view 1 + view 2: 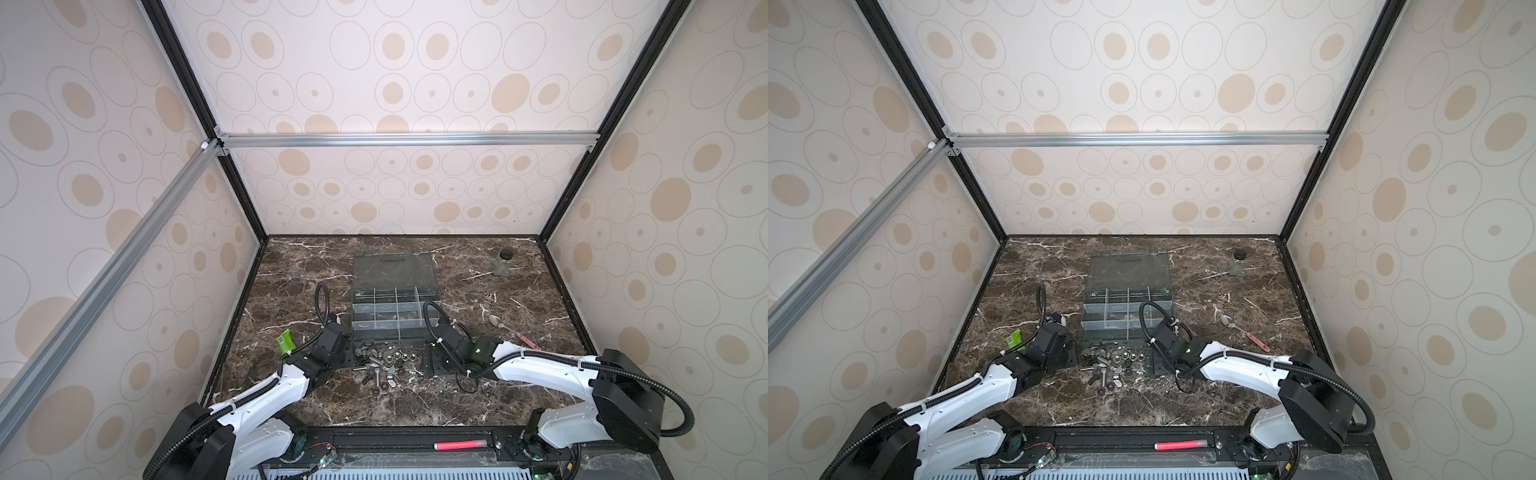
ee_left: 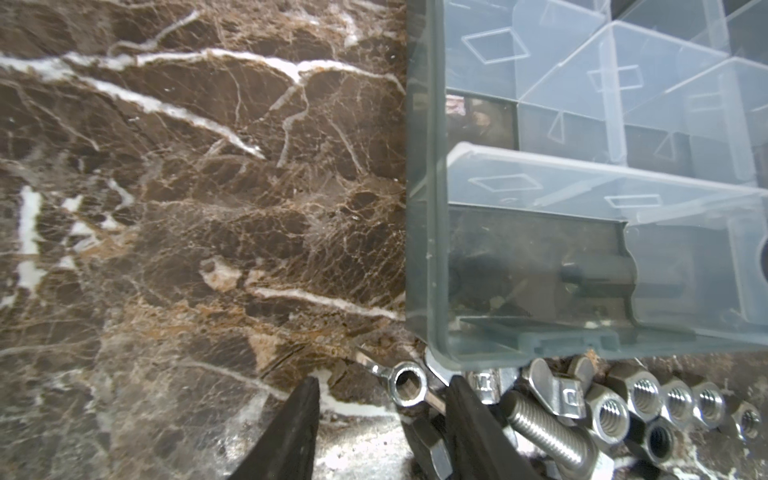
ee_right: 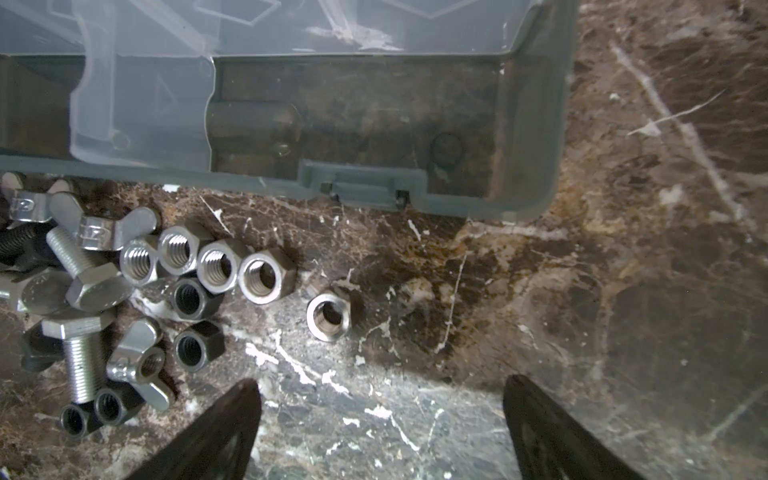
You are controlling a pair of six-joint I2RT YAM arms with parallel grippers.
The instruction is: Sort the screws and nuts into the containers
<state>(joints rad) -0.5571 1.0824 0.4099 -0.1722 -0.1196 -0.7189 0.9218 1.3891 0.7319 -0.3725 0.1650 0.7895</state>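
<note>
Nuts [image 3: 266,276] and screws [image 3: 83,266] lie heaped at six o'clock of the organizer [image 2: 428,208]. My left gripper [image 2: 382,386] straddles a wing nut [image 2: 405,384], jaws apart; my right gripper [image 3: 382,382] gapes. Picking, I judge: close, then lift.

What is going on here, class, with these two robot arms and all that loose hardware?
A robot is sorting hardware. A pile of screws and nuts lies loose on the table in front of the open organizer box. The left gripper is open around a wing nut by the box's corner. The right gripper is open wide near a lone hex nut, holding nothing.
</note>
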